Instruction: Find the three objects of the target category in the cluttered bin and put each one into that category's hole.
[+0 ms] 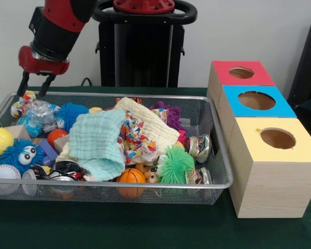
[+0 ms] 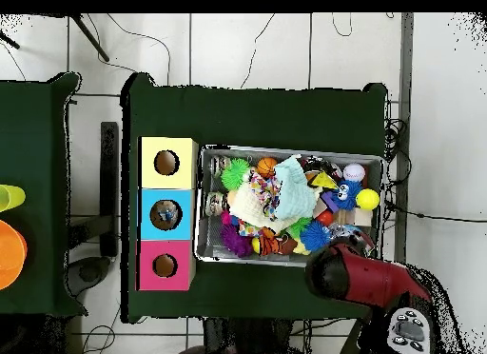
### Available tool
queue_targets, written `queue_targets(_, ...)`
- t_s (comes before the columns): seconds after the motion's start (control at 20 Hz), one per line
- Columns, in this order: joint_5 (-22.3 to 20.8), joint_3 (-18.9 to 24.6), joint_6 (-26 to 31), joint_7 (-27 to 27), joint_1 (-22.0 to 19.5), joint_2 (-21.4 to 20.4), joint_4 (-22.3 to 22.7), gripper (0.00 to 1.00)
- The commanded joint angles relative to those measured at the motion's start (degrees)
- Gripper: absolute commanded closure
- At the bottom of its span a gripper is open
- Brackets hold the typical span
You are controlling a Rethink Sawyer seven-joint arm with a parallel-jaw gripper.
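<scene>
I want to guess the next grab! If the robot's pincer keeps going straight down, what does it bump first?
Probably the crinkly colourful toy in the bin's far corner, just under the pincer. Depth is hard to judge.

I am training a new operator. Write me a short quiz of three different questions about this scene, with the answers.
1. True or false: the gripper hangs over the yellow-topped box.
2. Which cloth lies on top of the pile in the wire bin? A) mint green cloth B) black towel C) red napkin
3. Fill in: the middle box has a ____ top.

Key
1. False: it is above the bin's far corner, away from the boxes.
2. A, the mint green cloth.
3. Blue, the blue-topped box.
</scene>
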Motion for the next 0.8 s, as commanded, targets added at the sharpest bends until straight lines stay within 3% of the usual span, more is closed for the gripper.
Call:
queue_targets(0.05, 2.3, 0.9, -2.9, 14.7, -0.7, 0.3, -1.1, 0.00)
queue_targets(0.25, 1.9, 1.4, -4.3, 14.1, -1.9, 1.7, -2.2, 0.00)
queue_targets(0.4, 1.5, 4.5, 0.0, 11.6, -3.7, -2.3, -0.9, 0.00)
queue_targets(0.7, 3.4, 4.5, 3.0, 12.6, -2.0, -3.7, -0.7, 0.00)
queue_targets(0.8, 4.2, 4.0, 2.5, 13.5, -1.1, -2.3, -1.8, 0.00)
